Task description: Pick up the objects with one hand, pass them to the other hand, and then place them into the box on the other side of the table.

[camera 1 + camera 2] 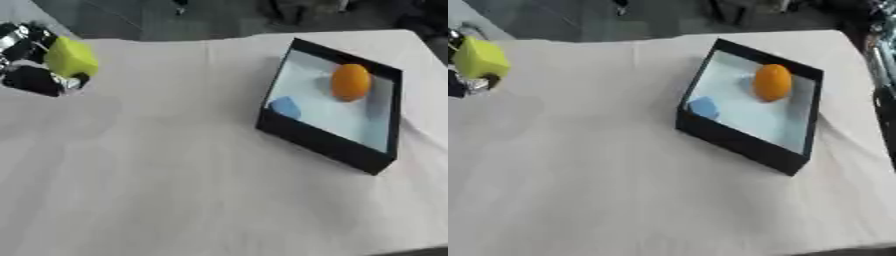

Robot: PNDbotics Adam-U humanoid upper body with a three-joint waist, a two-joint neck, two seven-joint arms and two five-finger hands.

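Observation:
At the far left, above the table, my left hand (33, 75) is shut on a yellow-green block (70, 57). A black box (325, 142) with a pale floor sits on the right half of the table. Inside it lie an orange, round object (351, 82) near the far wall and a small blue object (284, 107) in the near-left corner. Part of my right arm (883, 75) runs down the right edge of the right eye view; its hand does not show.
A white cloth (175, 175) covers the table, lying flat with light creases. The table's far edge (175, 40) borders a dark floor behind it. The near edge shows at the bottom right corner.

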